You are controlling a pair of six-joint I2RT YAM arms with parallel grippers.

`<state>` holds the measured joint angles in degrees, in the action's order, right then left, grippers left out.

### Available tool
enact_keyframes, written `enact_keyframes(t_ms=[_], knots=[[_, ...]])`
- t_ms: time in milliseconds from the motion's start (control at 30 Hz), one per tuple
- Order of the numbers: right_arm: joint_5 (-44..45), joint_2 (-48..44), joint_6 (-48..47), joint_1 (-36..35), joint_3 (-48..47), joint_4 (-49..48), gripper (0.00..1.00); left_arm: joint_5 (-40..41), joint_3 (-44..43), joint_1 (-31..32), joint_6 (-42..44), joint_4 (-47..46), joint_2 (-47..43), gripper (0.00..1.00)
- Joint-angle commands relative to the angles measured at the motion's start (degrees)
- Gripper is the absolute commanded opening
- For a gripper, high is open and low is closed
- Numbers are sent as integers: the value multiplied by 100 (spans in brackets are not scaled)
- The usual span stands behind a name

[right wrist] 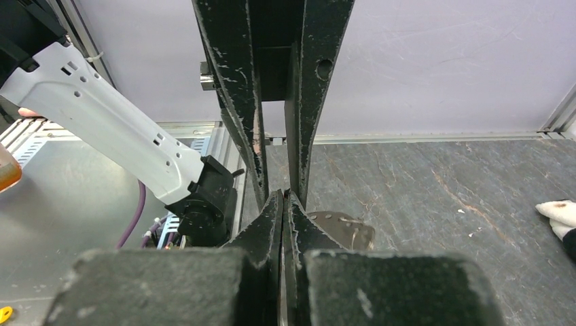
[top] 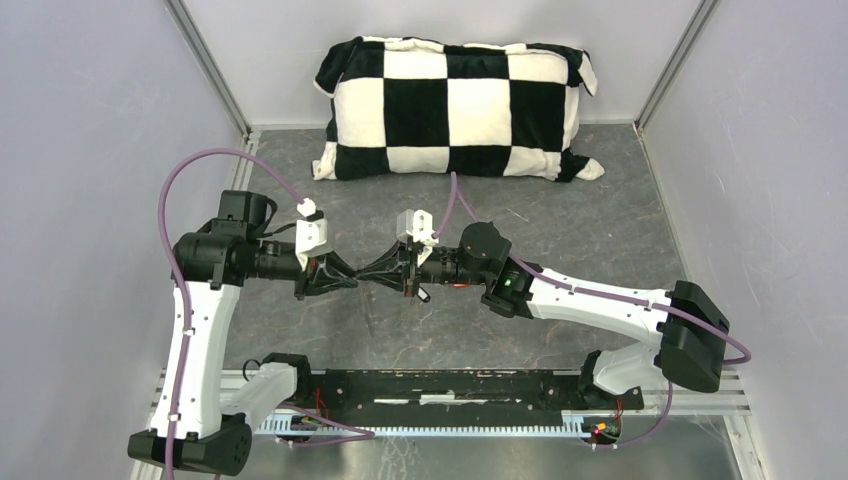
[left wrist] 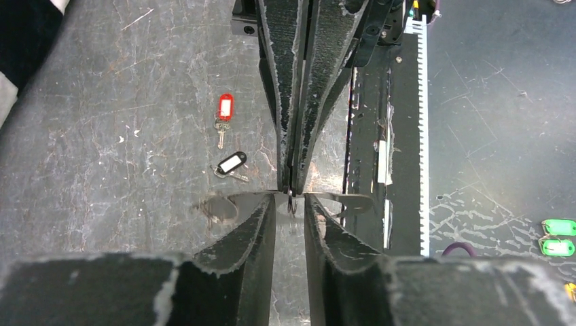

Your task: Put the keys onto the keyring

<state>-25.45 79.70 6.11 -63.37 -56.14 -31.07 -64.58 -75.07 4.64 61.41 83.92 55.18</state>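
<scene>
Left arm reaches in from the left edge, left gripper [top: 350,276] pointing right and raised off the dark grey slate-look tabletop [top: 560,220]. Its fingers [left wrist: 261,217] are apart, with a clear gap between them. They meet the right gripper [top: 380,274] tip to tip at mid-table, and the left tips straddle the right tips. Right fingers [right wrist: 272,224] are pressed together with no gap showing. A thin dark sliver [left wrist: 291,202] sits right at the meeting tips. Can't tell whether it is part of the wide, flat grey-brown keyring with holes, which shows at the tips, or whether the right fingers pinch it. In the left wrist view, going left to right, a corner of the black-and-white checkered pillow [top: 455,105] shows, and the pillow lies at the back wall. Next comes the small key with the red plastic tag [left wrist: 225,109], flat on the tabletop. Just below it lies the small key with the black tag and white face [left wrist: 231,163], near the first key but not touching it. Both keys lie loose, beside the right fingers and not held by either gripper. Further right is the black mounting rail [left wrist: 401,136] with its white toothed strip, then two green plastic tags [left wrist: 558,236] on the metal surface at the far right.
</scene>
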Motion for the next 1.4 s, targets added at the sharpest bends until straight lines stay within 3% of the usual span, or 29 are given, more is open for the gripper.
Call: enact_keyframes(t_ms=[0,133,367,400,467,533,667,933,1167,1367], knots=[[-74,-4,-13,-47,-266,-242,0,-80,-195,32,266,2,72,26],[-100,11,18,-58,-317,-242,0,-97,-124,28,278,-5,69,13],[-244,17,138,-64,-422,-279,1,-55,178,33,452,-88,-67,2],[-294,-9,141,-65,-432,-252,9,-19,248,30,452,-169,-118,2],[-415,-89,56,-27,-476,-80,44,-22,389,28,531,-360,-279,2],[-465,-265,-25,57,-433,69,55,-117,553,32,1051,-444,-496,2],[-530,-740,-169,245,-19,101,65,-542,829,31,1699,-764,-903,2],[-640,-1423,-844,256,951,-317,61,-1333,749,28,1959,-1086,-1007,2],[-594,-1591,-841,255,1226,-833,53,-2249,631,30,-3,-2190,-948,2],[-586,-1664,-770,216,1232,-1138,47,-2515,643,28,-229,-2407,-870,2]])
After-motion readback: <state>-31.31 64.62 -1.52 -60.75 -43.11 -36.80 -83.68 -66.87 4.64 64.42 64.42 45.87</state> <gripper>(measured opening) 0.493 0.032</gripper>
